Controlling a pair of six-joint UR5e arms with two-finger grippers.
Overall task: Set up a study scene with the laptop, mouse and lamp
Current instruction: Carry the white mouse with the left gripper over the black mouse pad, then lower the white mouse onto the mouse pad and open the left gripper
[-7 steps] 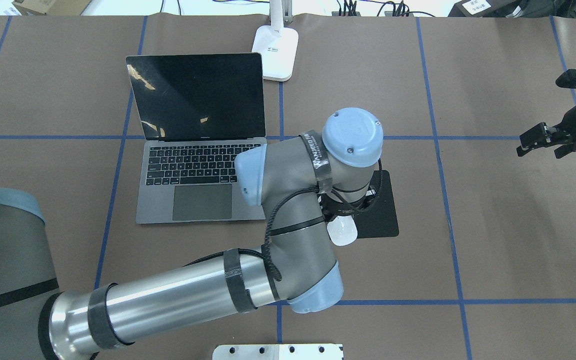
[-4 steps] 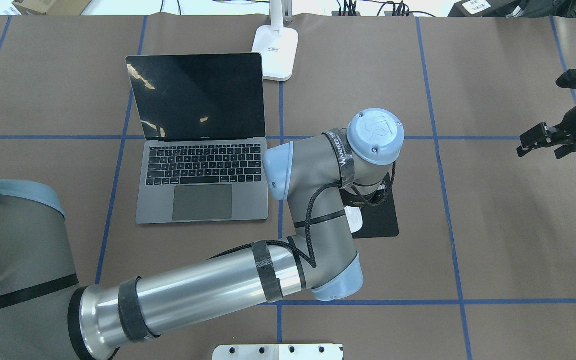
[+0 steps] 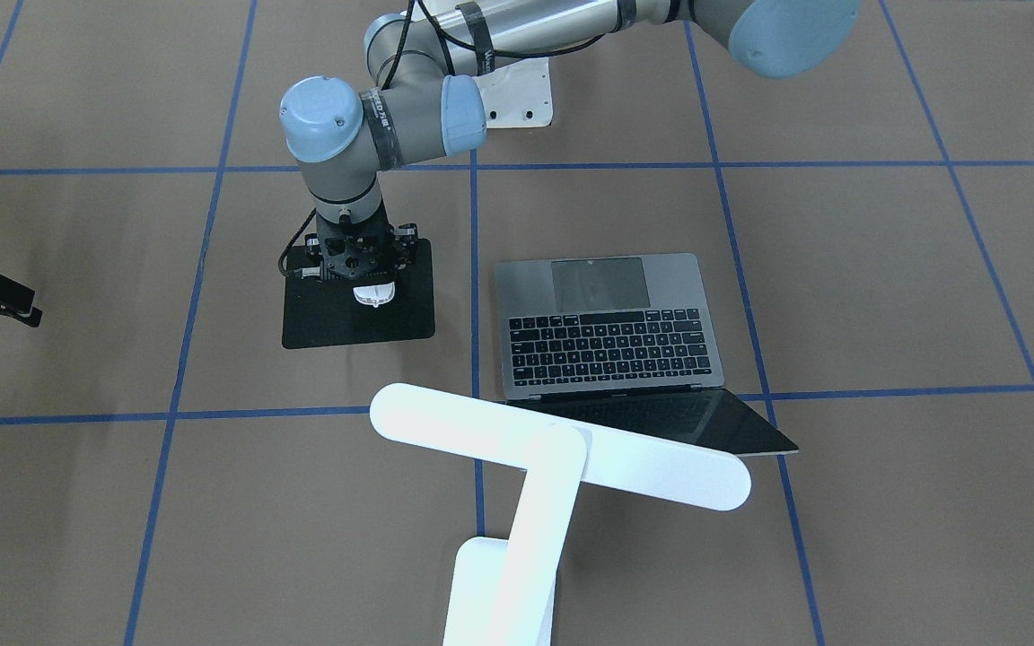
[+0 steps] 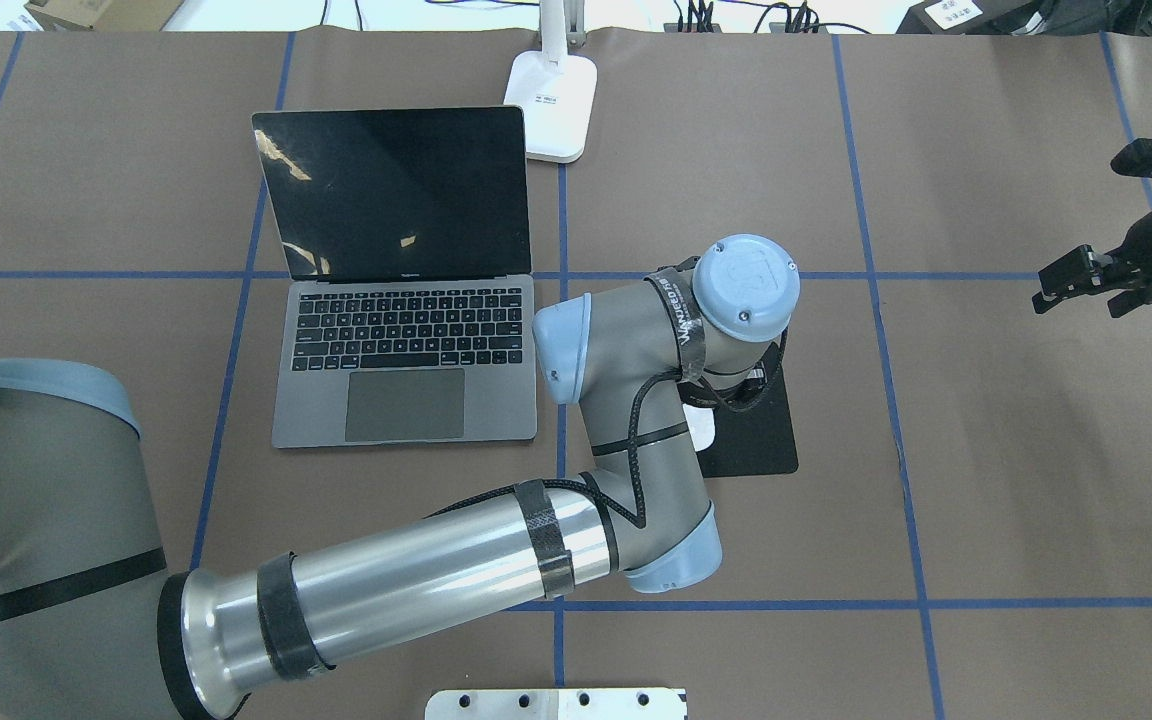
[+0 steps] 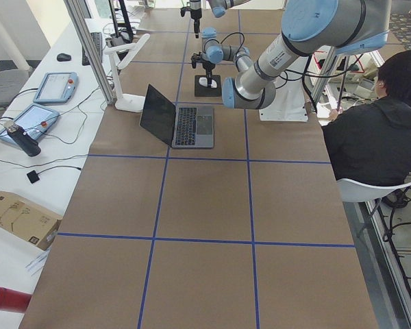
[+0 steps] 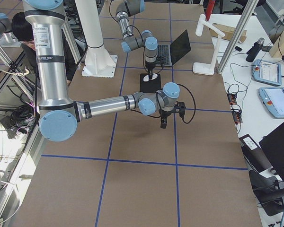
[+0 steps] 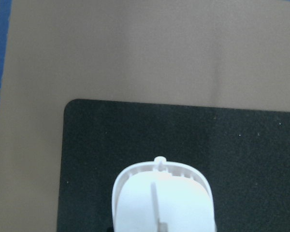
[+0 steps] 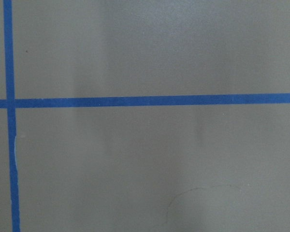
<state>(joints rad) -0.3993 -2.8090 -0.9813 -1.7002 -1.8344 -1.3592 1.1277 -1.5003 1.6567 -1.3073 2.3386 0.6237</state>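
Mouse (image 7: pixel 163 200) sits over the black pad (image 3: pixel 328 318), right of the open laptop (image 3: pixel 607 327), with my left gripper (image 3: pixel 370 285) clamped on it. Lamp (image 3: pixel 562 449) stands at the far edge. Can't tell whether the right gripper (image 4: pixel 1071 280) has its fingers apart or together.

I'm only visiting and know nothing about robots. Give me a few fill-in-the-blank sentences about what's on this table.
1. The white mouse is under the left gripper, over a flat black square ___.
2. The laptop has its lid ___, and its screen is dark.
3. The lamp by the laptop is coloured ___.
Missing words: pad; open; white.
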